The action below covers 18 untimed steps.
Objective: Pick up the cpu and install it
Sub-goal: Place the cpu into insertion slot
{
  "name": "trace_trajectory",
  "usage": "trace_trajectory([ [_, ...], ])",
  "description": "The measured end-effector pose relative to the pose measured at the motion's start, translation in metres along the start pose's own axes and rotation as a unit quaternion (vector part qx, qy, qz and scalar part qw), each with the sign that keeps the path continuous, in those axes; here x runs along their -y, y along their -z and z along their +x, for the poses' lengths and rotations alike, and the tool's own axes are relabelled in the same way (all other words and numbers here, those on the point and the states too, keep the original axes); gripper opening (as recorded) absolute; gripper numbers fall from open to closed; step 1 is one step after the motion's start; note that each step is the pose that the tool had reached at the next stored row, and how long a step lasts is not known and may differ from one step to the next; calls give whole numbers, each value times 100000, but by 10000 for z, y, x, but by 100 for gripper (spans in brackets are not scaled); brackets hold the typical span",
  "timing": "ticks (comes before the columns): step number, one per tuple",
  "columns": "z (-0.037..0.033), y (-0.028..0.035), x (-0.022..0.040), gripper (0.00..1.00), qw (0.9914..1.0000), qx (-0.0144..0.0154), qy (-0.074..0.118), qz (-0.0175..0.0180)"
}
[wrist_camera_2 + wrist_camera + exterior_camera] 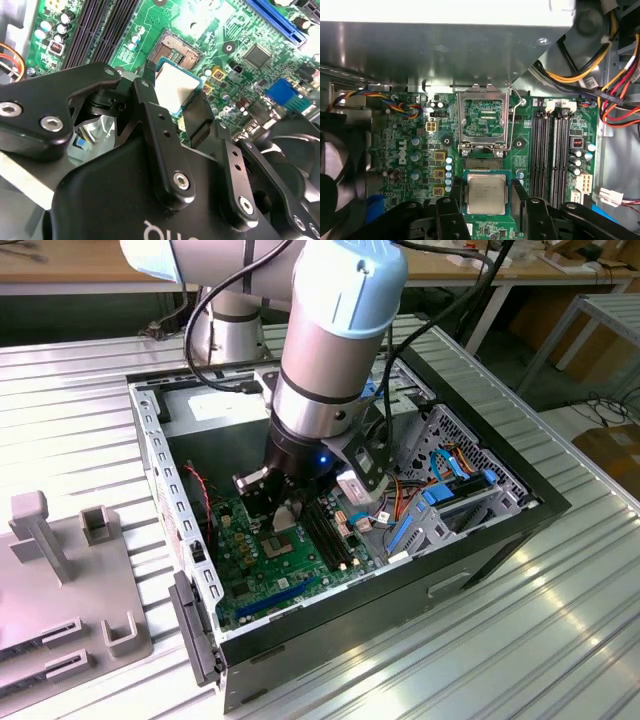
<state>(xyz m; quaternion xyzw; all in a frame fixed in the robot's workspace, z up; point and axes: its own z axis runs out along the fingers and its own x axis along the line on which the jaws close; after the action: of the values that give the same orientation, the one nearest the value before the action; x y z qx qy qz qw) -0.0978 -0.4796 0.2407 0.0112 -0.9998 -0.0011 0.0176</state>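
**Cpu and socket at the moment of approach.** The small, flat, square, silvery-tan metal cpu (486,194) is pinched between the two black fingers (451,212) of the black two-finger gripper (486,202). The jaws are closed on two opposite edges of the plate, and its broad metal face is turned up toward the wrist.

The black square-framed socket (175,49) is the reference point. The cpu hangs just beside it and partly overlaps its near edge in both wrist views. It appears to be above the green printed circuit board (410,150) rather than seated.

From the jaws, the socket lies ahead, beyond the free front edge of the cpu. The hinged silvery metal load frame (482,117) appears swung open on the socket's far side, so the opening is uncovered. The long black memory slots (552,145) run alongside the socket, parallel to the gripped edges.

The cpu's sides look closely parallel to the socket frame. By this reading the remaining offset is mainly a short forward shift and a descent, with little rotation.

In the exterior view the gripper (285,523) sits low inside the open black metal computer case (470,560).
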Motion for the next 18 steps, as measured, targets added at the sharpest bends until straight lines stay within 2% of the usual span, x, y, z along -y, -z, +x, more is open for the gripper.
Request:
trace_trajectory([
  [9,12,-188,0,47,100000,1,14,0],
  [18,13,-201,2,47,100000,-1,9,1],
])
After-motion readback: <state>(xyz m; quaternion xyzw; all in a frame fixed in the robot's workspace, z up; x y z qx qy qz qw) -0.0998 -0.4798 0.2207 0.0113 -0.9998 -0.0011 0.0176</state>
